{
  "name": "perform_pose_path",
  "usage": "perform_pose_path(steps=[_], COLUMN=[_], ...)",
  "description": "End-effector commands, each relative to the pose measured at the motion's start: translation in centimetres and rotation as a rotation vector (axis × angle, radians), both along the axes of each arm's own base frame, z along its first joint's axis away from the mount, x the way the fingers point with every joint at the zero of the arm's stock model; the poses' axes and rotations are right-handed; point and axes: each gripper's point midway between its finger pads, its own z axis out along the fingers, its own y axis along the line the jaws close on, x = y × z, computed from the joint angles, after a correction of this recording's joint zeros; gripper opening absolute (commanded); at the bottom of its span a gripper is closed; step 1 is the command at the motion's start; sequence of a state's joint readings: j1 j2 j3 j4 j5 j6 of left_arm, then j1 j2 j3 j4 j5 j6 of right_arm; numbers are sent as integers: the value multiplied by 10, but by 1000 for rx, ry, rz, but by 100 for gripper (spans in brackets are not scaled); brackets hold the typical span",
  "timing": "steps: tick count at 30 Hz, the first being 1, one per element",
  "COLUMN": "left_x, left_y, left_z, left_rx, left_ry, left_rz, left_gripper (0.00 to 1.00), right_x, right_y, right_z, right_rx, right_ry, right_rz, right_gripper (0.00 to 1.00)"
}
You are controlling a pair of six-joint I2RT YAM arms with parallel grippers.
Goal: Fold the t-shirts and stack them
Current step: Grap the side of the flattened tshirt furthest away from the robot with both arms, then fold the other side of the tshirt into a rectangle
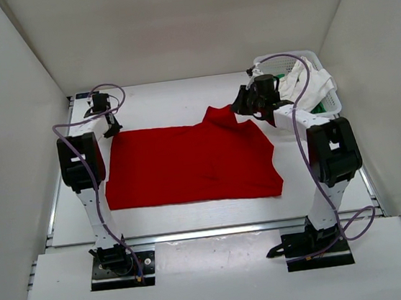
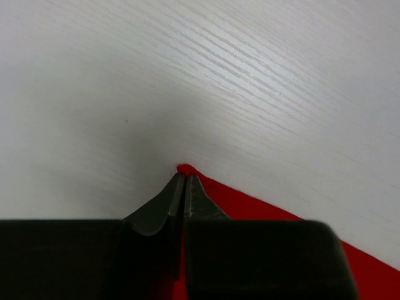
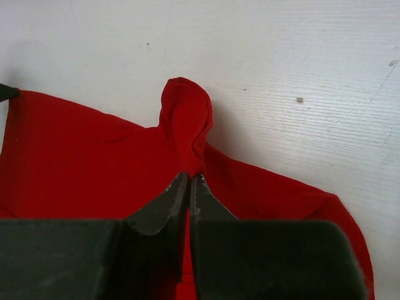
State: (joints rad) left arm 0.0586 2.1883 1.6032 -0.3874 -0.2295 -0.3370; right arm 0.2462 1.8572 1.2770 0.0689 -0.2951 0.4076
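Left claw (image 2: 185, 178), right claw (image 3: 189, 178) pinch flat red t-shirt (image 1: 188, 166)

no readable text, no labels, no numbers

Plain white walls (image 1: 171, 23) enclose a pale, wood-grained table (image 1: 158, 97) under even light.

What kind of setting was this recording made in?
Probably a lab test cell, not a home: plain white panels box in a white table, two robot arms are bolted at its near edge, and a red t-shirt and mesh basket sit on it.
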Motion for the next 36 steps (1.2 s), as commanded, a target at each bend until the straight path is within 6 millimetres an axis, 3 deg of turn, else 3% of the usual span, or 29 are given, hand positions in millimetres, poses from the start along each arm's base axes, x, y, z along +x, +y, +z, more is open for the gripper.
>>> perform_pose_path(steps=[1, 6, 7, 12, 16, 20, 22, 23, 25, 26, 30, 33, 36], left_x=[9, 8, 8, -11, -30, -58, -75, -75, -90, -92, -108, -119, -126], left_y=[-2, -12, -13, -22, -22, -21, -14, -17, -10, -13, -11, -15, -9], left_z=[18, 44, 60, 97, 111, 115, 101, 111, 100, 106, 100, 97, 100], left_rx=[-1, -23, -24, -60, -95, -137, -158, -158, -158, -166, -172, -186, -185], left_ry=[-45, -114, -145, -249, -293, -310, -286, -314, -291, -310, -294, -274, -286], left_rz=[4, -16, -26, -31, -16, -3, 14, 11, 27, 19, 32, 25, 34], left_gripper=[6, 0, 0, 0, 0, 0, 0, 0, 0, 0, 0, 0, 0], right_x=[4, -13, -15, -54, -80, -103, -118, -122, -137, -141, -163, -177, -195], right_y=[-2, -8, -9, -20, -27, -32, -32, -33, -35, -37, -46, -59, -59], right_z=[40, 51, 52, 50, 43, 43, 42, 39, 34, 33, 28, 11, -6], right_rx=[25, 18, 19, 45, 48, 41, 34, 27, 17, 12, 12, 3, 16], right_ry=[-101, -93, -95, -83, -63, -65, -66, -61, -53, -51, -55, -15, 24], right_rz=[6, -7, -12, -52, -66, -71, -65, -68, -64, -67, -90, -129, -135], right_gripper=[0, 0, 0, 0, 0, 1, 0, 0, 0, 0, 0, 0, 0])
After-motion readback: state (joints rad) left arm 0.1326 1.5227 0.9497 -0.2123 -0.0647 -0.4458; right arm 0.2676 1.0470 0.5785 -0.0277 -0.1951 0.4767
